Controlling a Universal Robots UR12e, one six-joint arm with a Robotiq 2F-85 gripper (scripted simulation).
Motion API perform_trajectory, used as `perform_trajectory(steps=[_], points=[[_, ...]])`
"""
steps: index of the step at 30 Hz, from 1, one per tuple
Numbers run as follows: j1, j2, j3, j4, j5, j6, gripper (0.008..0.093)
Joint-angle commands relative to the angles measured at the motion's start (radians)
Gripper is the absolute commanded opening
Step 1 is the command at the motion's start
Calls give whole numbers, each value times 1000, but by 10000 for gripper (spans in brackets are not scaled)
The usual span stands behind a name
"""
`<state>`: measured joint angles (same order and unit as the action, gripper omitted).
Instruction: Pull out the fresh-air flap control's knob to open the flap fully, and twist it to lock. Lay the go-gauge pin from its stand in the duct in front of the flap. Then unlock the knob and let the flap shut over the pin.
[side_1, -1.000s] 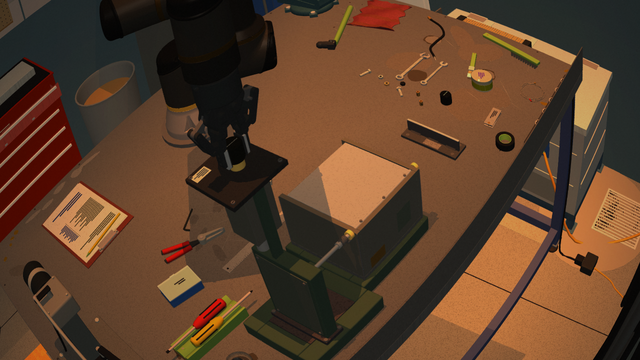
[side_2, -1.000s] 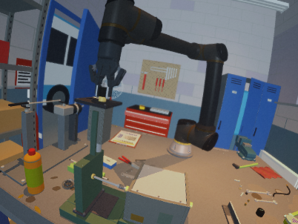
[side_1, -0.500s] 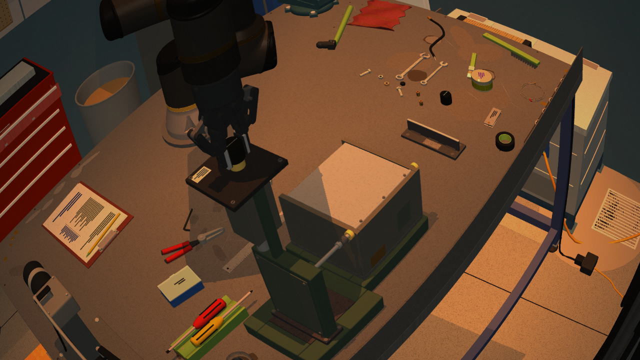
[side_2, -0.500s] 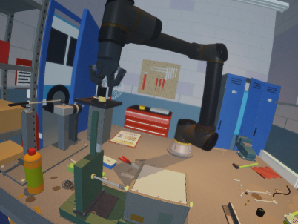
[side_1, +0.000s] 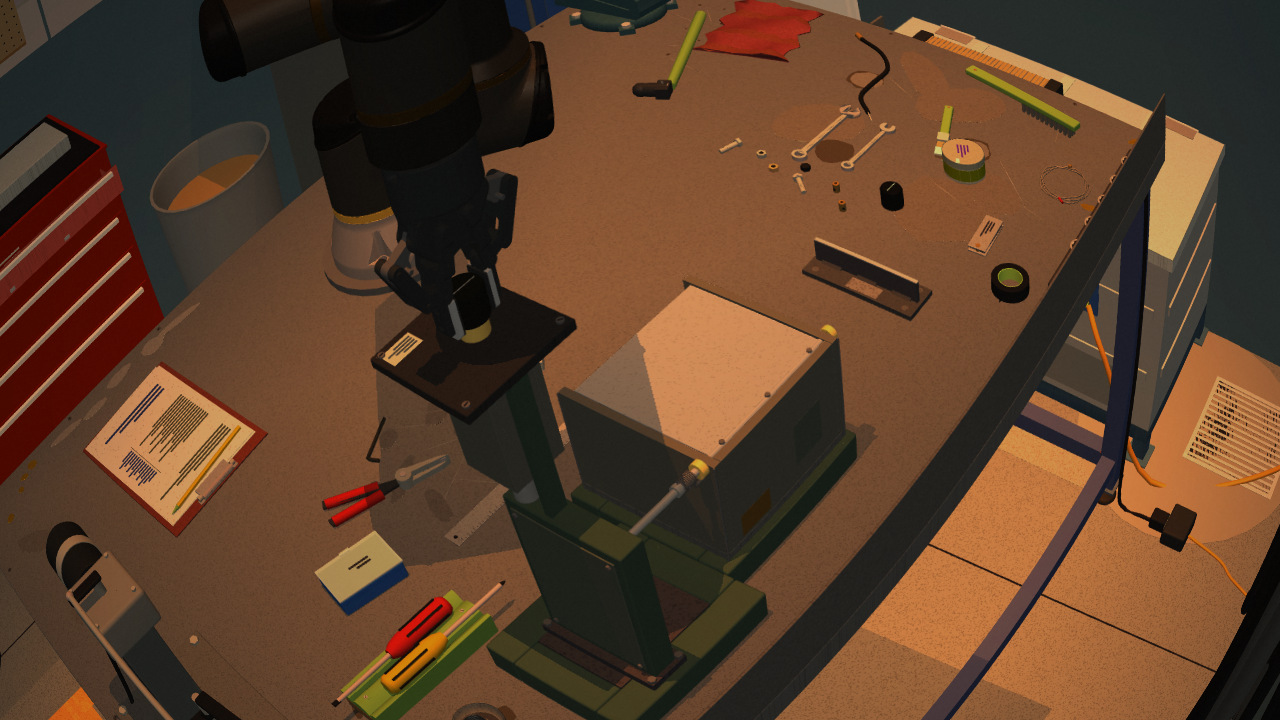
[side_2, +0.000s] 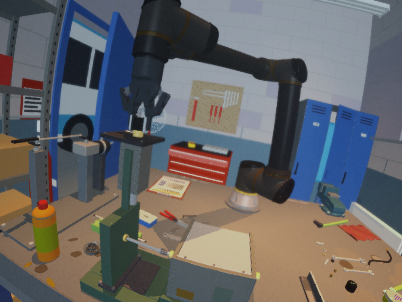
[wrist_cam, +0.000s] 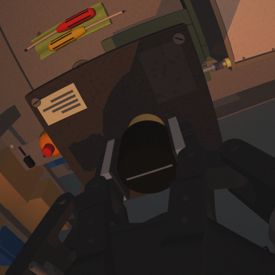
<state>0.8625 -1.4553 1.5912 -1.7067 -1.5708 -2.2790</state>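
The go-gauge pin is hidden from me; I cannot make it out on the bench. The black control knob (wrist_cam: 147, 156) stands on a yellow collar on the dark panel plate (side_1: 474, 349), atop a tall post, with my gripper (side_1: 470, 304) closed around it from above. A white line crosses the knob's top. Below the plate stands the green flap frame (side_1: 591, 582). A steel rod with a yellow end (side_1: 671, 497) runs from it to the grey duct box (side_1: 716, 403).
The red tool chest (side_1: 54, 269) stands left of the bench. Pliers (side_1: 380, 491), a clipboard (side_1: 174, 443), a small box (side_1: 360, 570) and a screwdriver tray (side_1: 421, 645) lie near the post. Wrenches (side_1: 841, 134), bolts and tape rolls are scattered at the far side.
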Motion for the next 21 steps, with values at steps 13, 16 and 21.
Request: perform_trajectory(steps=[13, 16, 21], points=[[0, -1, -1, 0, 0, 0, 215], [0, -1, -1, 0, 0, 0, 275], [0, -1, -1, 0, 0, 0, 375]])
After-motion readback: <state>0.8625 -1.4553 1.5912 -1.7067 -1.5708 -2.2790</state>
